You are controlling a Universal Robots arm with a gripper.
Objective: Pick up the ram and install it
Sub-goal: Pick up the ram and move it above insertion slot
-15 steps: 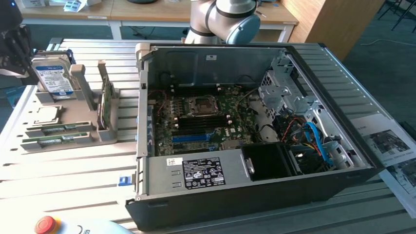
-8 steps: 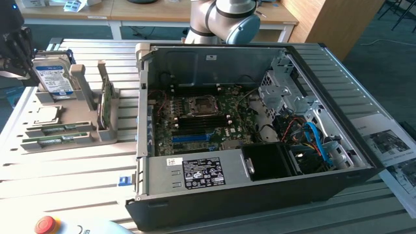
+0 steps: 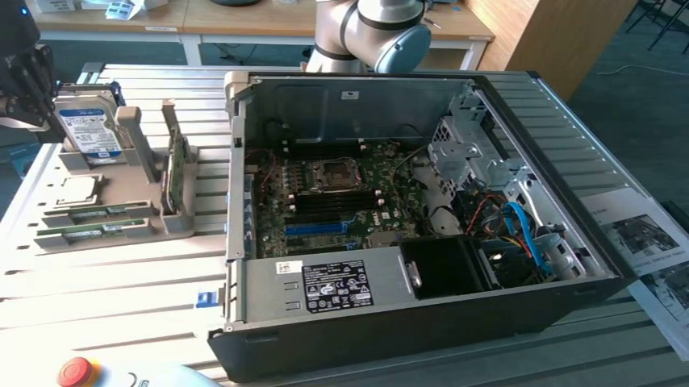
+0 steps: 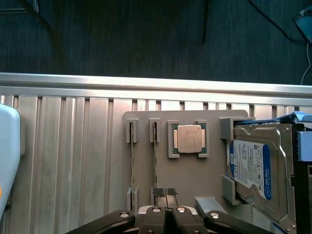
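Note:
Two ram sticks point(image 4: 155, 161) point(image 4: 132, 161) stand on edge in slots of a grey holder point(image 4: 146, 122); they are thin green boards with pale labels. In the exterior view, ram sticks point(image 3: 92, 214) point(image 3: 84, 235) sit at the holder's near end, at that view's left. My gripper point(image 4: 165, 192) hangs above the holder, its two black fingertips point(image 4: 158, 191) pressed together, shut on nothing, just past one end of the nearer stick. The gripper point(image 3: 31, 97) is a dark shape at the exterior view's far left, well above the table and beside the hard drive.
The holder also carries a square silver processor chip point(image 4: 189, 139), a boxy hard drive point(image 4: 253, 165) and an upright green board point(image 3: 173, 169). An open computer case point(image 3: 431, 314) fills the middle, its motherboard point(image 3: 334, 197) showing dark memory slots. A red button point(image 3: 76, 372) sits at the near table edge.

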